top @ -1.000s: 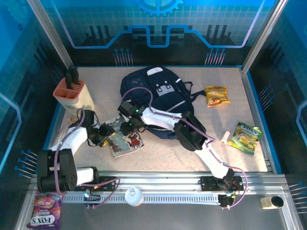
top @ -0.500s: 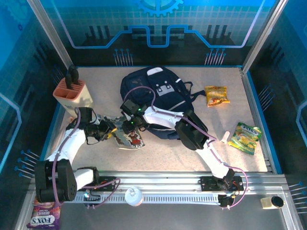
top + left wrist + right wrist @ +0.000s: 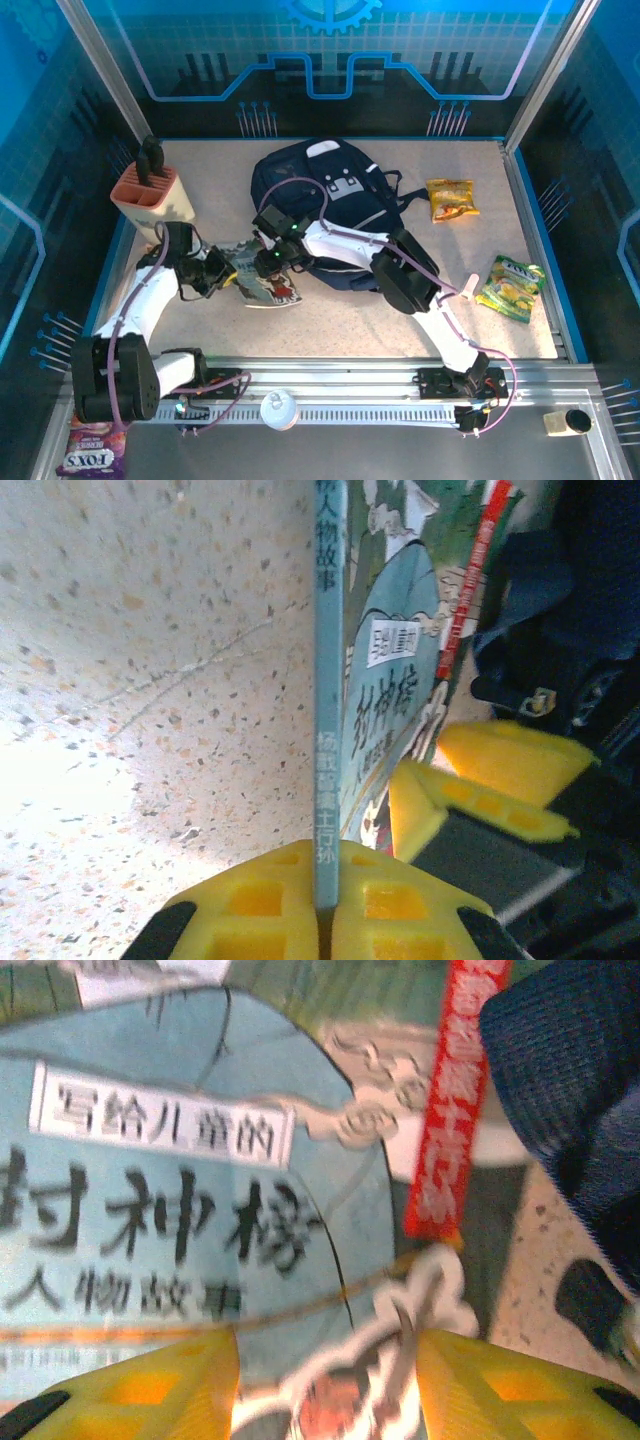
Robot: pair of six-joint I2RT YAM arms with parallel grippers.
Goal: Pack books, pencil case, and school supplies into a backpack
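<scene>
Yellow jaws of the left gripper [image 3: 326, 875] are seen pressed shut on the pale blue spine of the thin cartoon-covered book [image 3: 400, 650], with the spine pinched between them and the printed cover turned toward the right. The book is held at the left-centre of the speckled desk [image 3: 330, 325], just in front of the backpack [image 3: 330, 190], and it is tilted rather than laid flat. Whether its far edge is resting on the desk cannot be told.

The right gripper [image 3: 325, 1370] is placed over the same cover. Its jaws are held about half apart, with the blue panel of Chinese lettering and a red strip seen between and beyond them; nothing is pinched across them. The dark navy fabric of the backpack is seen just beside this gripper, at the book's edge.

The backpack is laid at the middle of the desk, toward the back. A small pink stick [image 3: 468, 288] is left well apart on the right, beside a green packet [image 3: 510, 285]. A snack bag [image 3: 452, 198] is found further back, and a knife block [image 3: 150, 195] at the far left.
</scene>
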